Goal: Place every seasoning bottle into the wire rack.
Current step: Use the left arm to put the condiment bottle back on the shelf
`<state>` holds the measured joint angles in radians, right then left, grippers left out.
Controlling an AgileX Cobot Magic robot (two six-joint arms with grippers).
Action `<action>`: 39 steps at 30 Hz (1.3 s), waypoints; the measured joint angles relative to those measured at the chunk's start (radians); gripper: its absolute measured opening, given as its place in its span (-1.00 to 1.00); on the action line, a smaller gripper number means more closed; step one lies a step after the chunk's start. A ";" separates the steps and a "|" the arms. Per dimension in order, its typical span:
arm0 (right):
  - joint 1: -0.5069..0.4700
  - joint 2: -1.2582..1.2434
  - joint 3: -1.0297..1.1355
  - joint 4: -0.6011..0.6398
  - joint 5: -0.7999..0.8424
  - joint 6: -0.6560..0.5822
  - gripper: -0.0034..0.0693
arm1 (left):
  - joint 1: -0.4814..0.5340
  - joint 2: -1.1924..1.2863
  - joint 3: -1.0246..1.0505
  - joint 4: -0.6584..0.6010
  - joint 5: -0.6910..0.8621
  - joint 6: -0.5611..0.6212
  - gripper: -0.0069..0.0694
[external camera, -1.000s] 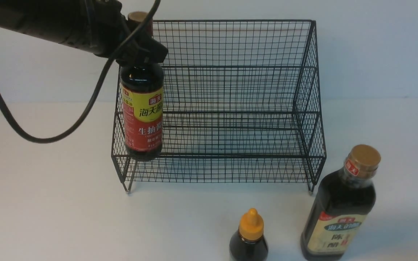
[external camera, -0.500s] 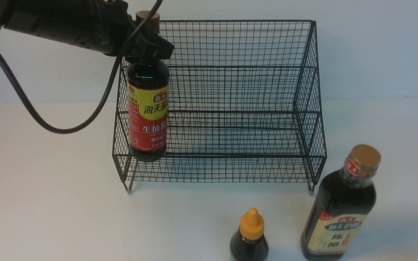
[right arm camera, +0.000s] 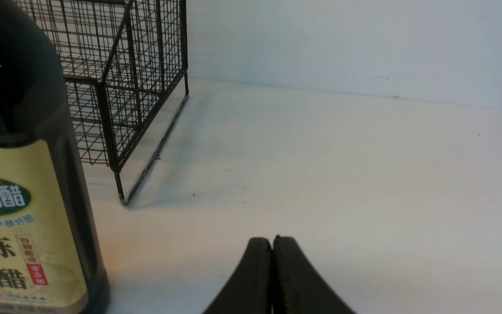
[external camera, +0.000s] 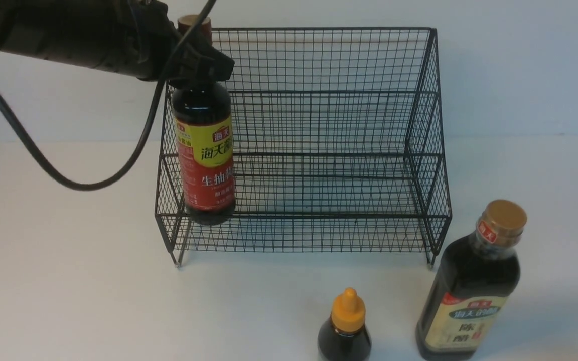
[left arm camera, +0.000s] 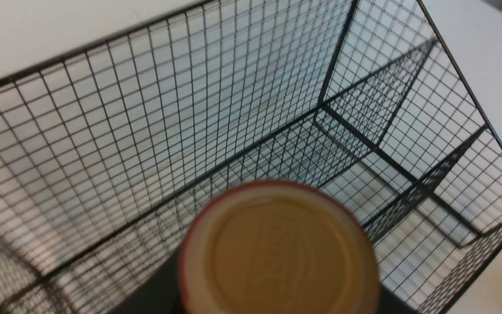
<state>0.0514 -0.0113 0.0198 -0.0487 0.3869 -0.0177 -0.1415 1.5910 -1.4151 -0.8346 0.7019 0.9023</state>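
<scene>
Left pincer (external camera: 196, 64), upper left, grasping round bottle (external camera: 205, 160) by neck at rack (external camera: 329, 92) left end; right pincer (right arm camera: 273, 246) clenched, empty.

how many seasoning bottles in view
3. The red-yellow label bottle is at the wire rack's left end, held by the left gripper; the orange-capped bottle and the gold-capped bottle stand on the table in front of it. None seems hidden.

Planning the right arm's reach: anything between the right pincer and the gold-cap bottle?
Nothing. In the right wrist view, only bare table lies between the right pincer and the gold-cap bottle; the rack stands farther back.
</scene>
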 joint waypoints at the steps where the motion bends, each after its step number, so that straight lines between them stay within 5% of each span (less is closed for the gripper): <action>1: 0.000 0.000 0.000 0.000 0.000 0.000 -0.95 | 0.000 -0.008 0.011 0.000 -0.010 -0.003 -0.13; 10: 0.001 0.000 0.000 0.000 0.000 0.000 -0.95 | 0.000 -0.082 0.260 -0.186 -0.266 0.028 -0.13; 24: 0.001 0.000 0.000 0.000 0.000 0.000 -0.95 | -0.001 -0.079 0.278 -0.287 -0.209 0.313 -0.13; 39: 0.001 0.000 0.000 0.000 0.000 0.000 -0.95 | -0.001 -0.075 0.281 -0.306 -0.200 0.356 -0.13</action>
<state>0.0525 -0.0113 0.0198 -0.0487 0.3869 -0.0177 -0.1423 1.5163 -1.1339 -1.1401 0.5020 1.2587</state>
